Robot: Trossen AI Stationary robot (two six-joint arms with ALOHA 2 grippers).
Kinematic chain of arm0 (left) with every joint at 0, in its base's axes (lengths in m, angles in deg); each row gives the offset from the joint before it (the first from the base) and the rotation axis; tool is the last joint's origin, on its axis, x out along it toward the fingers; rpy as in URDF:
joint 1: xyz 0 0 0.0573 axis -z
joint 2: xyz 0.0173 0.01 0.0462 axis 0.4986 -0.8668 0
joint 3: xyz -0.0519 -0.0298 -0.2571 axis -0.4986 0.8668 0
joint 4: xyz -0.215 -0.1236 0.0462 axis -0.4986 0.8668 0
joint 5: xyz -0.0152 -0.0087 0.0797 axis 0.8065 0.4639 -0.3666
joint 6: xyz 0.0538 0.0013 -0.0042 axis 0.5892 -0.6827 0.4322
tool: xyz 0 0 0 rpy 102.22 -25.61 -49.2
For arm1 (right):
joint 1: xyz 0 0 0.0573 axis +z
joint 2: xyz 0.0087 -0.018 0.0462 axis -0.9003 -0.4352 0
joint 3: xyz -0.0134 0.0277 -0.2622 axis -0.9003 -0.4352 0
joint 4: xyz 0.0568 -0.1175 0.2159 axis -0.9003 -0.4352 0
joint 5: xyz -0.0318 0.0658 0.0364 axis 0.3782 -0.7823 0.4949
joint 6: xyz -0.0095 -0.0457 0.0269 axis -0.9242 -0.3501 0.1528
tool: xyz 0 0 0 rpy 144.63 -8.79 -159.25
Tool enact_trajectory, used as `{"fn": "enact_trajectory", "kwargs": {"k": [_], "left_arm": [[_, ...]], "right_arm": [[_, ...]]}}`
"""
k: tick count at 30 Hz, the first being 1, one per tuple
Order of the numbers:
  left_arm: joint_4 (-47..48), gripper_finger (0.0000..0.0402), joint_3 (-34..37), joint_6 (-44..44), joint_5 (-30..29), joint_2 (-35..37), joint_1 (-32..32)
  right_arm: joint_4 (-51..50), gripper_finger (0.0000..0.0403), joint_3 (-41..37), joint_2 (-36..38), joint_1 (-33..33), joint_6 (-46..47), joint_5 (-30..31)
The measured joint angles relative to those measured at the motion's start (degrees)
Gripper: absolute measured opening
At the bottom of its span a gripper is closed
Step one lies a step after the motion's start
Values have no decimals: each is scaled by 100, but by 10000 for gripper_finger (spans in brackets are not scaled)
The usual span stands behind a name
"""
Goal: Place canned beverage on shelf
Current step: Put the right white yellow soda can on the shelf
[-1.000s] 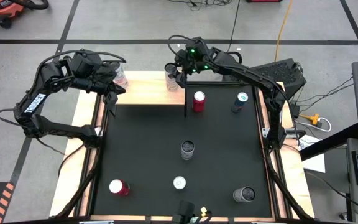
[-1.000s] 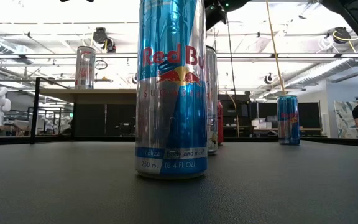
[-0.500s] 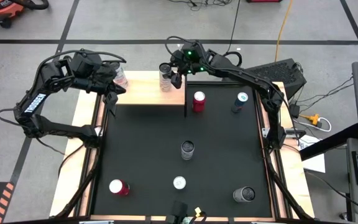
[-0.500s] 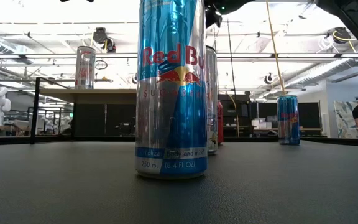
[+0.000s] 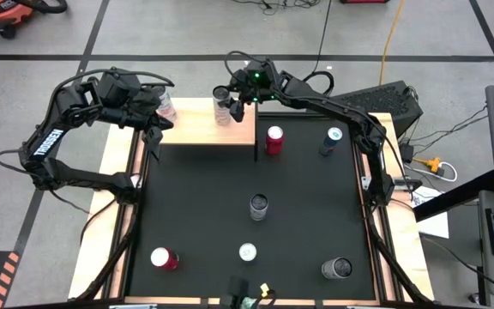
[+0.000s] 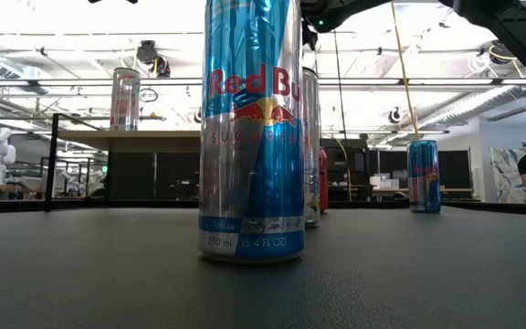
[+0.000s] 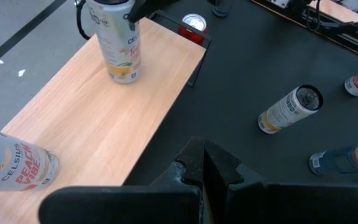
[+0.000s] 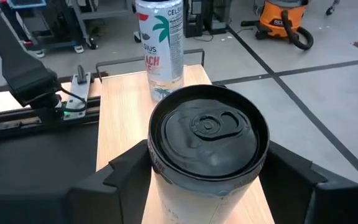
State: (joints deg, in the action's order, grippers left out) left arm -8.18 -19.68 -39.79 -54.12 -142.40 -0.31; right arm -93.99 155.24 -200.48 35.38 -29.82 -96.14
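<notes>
The shelf (image 5: 197, 129), a light wooden top, stands at the table's far edge. My right gripper (image 5: 230, 96) is shut on a white can with a dark top (image 8: 207, 142), upright over the shelf's right half (image 7: 118, 38). I cannot tell whether the can's base touches the wood. A second white can with peach lettering (image 8: 160, 43) stands on its base at the shelf's left end (image 5: 168, 107). My left gripper (image 7: 204, 167) is shut beside that end, over the shelf's near edge, with nothing in it. My right gripper pinches the white can by its upper side wall (image 8: 161, 182), just below the rim, one finger on each side. The fingers (image 8: 124, 175) come nearly level from the table's right. The can stays upright in the hold.
On the black mat stand a red can (image 5: 274, 139) and a blue one (image 5: 331, 142) just right of the shelf, and a silver one (image 5: 258, 206) mid-table. Near the front are a red (image 5: 163, 258), a blue-and-silver and a grey can (image 5: 336, 269).
My right gripper has carried the white can toward the table's left along the shelf and a little down. The can has stayed upright in the hold.
</notes>
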Motion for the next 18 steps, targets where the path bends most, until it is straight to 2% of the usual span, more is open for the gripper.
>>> {"fn": "enact_trajectory", "kwargs": {"k": [3, 9, 18], "left_arm": [[-2, 1, -1, 2, -152, -1, 0], [-2, 1, 0, 2, -270, -2, -2], [-2, 1, 0, 0, -270, -2, -1]], "right_arm": [[13, 232, 0, -3, 3, 43, -236], [32, 232, 0, -9, 11, 157, -325], [83, 233, 0, -11, 42, 65, -217]]}}
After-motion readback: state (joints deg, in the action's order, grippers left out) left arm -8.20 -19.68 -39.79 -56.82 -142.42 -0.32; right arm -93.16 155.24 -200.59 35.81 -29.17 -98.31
